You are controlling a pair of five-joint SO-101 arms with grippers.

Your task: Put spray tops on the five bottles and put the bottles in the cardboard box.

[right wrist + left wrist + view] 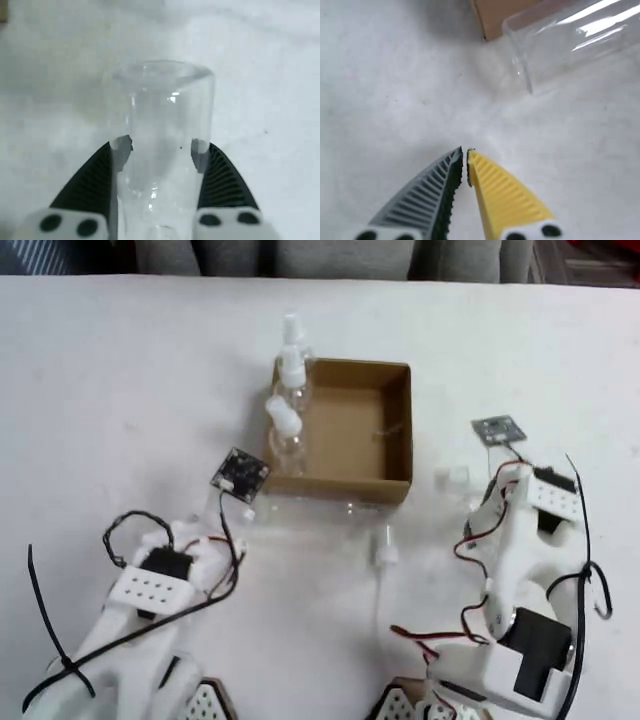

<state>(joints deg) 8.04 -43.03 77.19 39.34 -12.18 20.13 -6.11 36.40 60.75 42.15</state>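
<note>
Lying on its side just beside the cardboard box corner, an uncapped bottle sits near your left gripper, whose fingers are pressed together on nothing. You have a loose spray top on the table before the box, and three capped bottles standing at its left wall. Your right gripper, right of the box, pinches a second bottle between its fingers.

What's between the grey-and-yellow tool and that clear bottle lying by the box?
Bare white table; the left wrist view shows nothing lying between the left tool and the clear bottle.
</note>
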